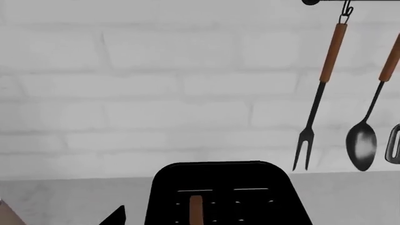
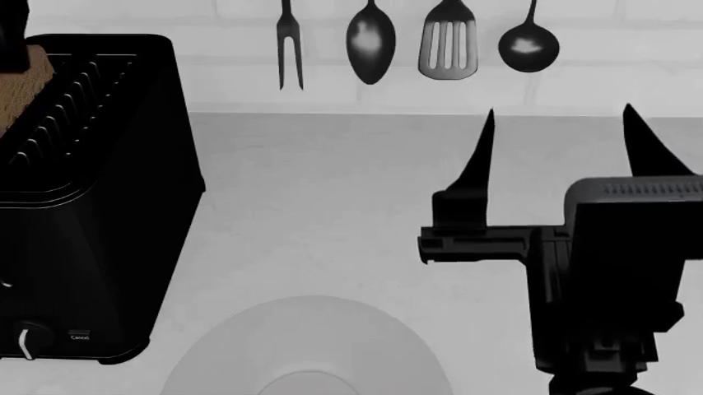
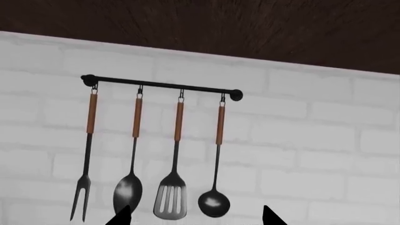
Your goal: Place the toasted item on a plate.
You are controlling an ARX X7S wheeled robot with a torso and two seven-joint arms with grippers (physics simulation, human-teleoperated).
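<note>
The toast slice [image 2: 22, 82] stands in the slot of the black toaster [image 2: 99, 206] at the far left of the head view, its light-brown top sticking out. In the left wrist view it shows edge-on as a thin brown strip [image 1: 196, 208] in the toaster [image 1: 225, 187]. My left gripper [image 1: 195, 219] is open with the strip in line between its fingers; one fingertip [image 1: 117, 214] shows, the other is lost against the toaster. In the head view only a dark part of it [image 2: 11, 25] shows above the toast. The white-grey plate [image 2: 230, 354] lies on the counter in front. My right gripper [image 2: 555, 136] is open and empty, fingers pointing at the wall.
A rail on the white brick wall holds a fork [image 2: 289, 49], spoon [image 2: 370, 45], slotted turner [image 2: 449, 49] and ladle [image 2: 528, 45]. The grey counter [image 2: 329, 206] runs between the toaster and my right arm. A brown corner [image 1: 6, 214] shows at the left wrist view's edge.
</note>
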